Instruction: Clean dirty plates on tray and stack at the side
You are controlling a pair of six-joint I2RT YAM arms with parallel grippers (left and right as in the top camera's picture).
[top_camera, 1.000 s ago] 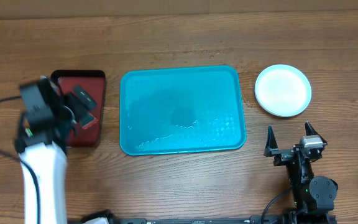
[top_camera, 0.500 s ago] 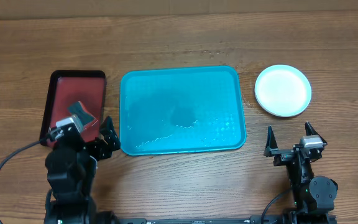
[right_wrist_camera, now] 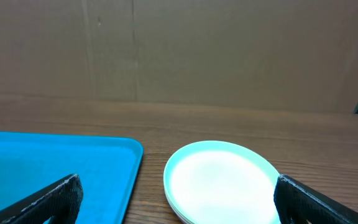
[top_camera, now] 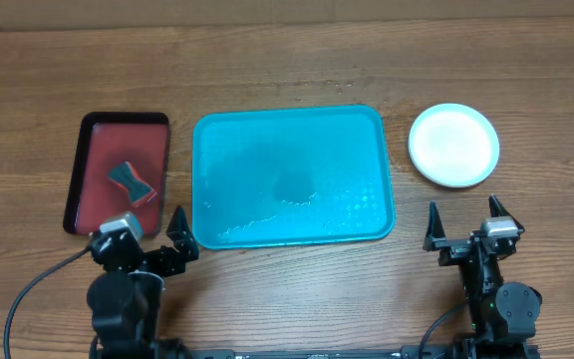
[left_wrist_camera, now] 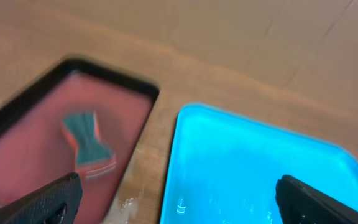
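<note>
Surroundings: a brown wood-grain table [top_camera: 287, 60] carries all items, and a plain cardboard wall [right_wrist_camera: 166, 50] stands behind it in the right wrist view. A narrow dark red rectangular plastic tray [top_camera: 103, 140] lies at the left. Just beside it, apart by a thin strip of table, lies the large teal-blue rectangular plastic tray [top_camera: 292, 160]. Nothing lies between either arm and the trays.

Left gripper [top_camera: 143, 234]: hovers near the table's front edge, before the gap between the two trays. Its fingers are spread wide and hold nothing. The left wrist view is blurred.

Right gripper [top_camera: 462, 214]: sits off the teal tray's near right corner, in front of the plates. Its jaws are spread wide, empty and touching nothing.

Containers: the dark red tray holds one small hourglass-shaped teal and orange scrubber [top_camera: 131, 182] in its near half. The teal tray's floor is bare, with pale glinting streaks toward its near side.

The round white plastic plates [top_camera: 453, 145] rest on the table right of the teal tray, clear of its rim. A mint-tinted edge beneath the top plate suggests a stack, but the count cannot be told.
</note>
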